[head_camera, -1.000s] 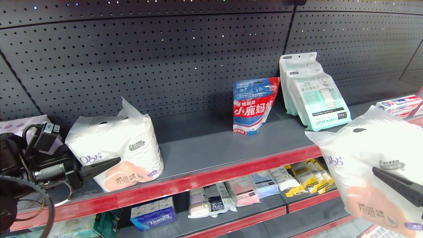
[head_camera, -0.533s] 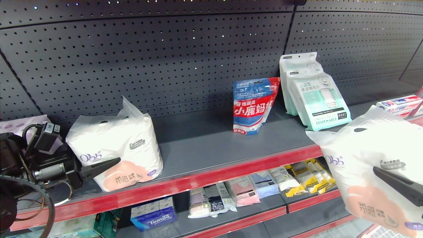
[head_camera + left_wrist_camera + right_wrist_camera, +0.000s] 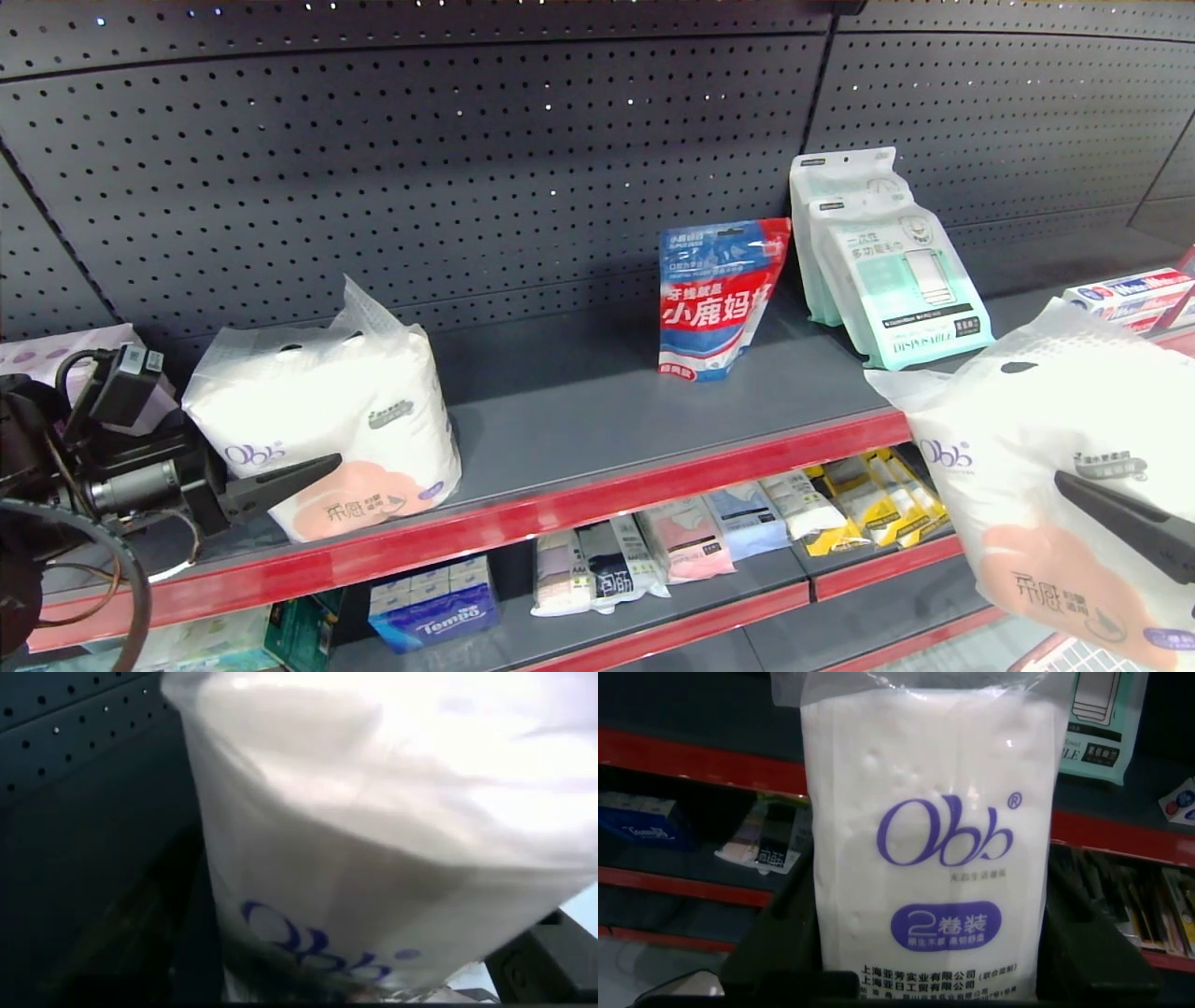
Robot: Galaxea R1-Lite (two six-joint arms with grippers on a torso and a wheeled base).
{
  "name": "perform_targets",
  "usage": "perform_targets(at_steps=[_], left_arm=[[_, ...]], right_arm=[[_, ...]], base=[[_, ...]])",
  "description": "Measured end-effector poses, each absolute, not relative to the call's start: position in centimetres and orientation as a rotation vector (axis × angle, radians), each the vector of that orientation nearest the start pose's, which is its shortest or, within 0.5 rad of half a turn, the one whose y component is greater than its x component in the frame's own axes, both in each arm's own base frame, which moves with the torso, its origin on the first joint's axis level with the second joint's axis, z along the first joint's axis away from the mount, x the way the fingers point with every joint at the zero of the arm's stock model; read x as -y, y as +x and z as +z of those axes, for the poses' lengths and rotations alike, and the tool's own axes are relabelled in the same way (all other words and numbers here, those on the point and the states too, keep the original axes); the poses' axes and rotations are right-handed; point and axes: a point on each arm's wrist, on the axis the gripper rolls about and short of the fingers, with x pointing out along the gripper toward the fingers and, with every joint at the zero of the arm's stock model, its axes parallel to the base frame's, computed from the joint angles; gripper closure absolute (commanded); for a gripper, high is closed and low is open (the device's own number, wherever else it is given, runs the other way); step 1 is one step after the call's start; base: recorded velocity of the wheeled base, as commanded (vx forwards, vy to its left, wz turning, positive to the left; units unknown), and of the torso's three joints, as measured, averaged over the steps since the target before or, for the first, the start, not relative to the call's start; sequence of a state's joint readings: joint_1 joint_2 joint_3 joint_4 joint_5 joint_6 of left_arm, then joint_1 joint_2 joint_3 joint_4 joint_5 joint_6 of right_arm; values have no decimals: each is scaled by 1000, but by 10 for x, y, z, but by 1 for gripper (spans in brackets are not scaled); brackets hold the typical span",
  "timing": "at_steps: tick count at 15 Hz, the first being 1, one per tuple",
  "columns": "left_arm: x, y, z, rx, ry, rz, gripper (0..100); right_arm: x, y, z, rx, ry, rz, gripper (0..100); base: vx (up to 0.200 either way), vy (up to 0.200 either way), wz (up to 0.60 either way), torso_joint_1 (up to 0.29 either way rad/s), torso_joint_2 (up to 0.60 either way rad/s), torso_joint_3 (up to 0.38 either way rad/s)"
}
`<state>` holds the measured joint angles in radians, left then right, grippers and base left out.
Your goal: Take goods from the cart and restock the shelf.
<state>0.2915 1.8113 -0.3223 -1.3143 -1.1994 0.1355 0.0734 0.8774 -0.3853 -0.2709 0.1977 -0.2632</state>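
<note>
The right hand (image 3: 1116,525) is clamped on a two-roll toilet paper pack (image 3: 1046,439), held in the air before the shelf (image 3: 607,420), toward its right. The picture edge cuts off the pack's lower corner. One finger crosses its front and the other is hidden behind it.

The left hand (image 3: 299,467) lays one finger across the front of a second roll pack (image 3: 336,411), which stands on the shelf at the left. Its other finger is hidden, so its grip cannot be determined.
</note>
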Motion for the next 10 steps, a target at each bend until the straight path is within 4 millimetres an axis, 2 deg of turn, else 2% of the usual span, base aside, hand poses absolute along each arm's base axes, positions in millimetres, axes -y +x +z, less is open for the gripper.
perform_targets(at_steps=[6,10], left_arm=[[-48,231,136,-39,-34,-906,0],[-46,225,161,33,17,-905,0]], right_arm=[[-12,96,193,-179,-248,297,100],[-11,95,193,-175,-248,297,100]], base=[[0,0,0,0,0,0],[0,0,0,0,0,0]])
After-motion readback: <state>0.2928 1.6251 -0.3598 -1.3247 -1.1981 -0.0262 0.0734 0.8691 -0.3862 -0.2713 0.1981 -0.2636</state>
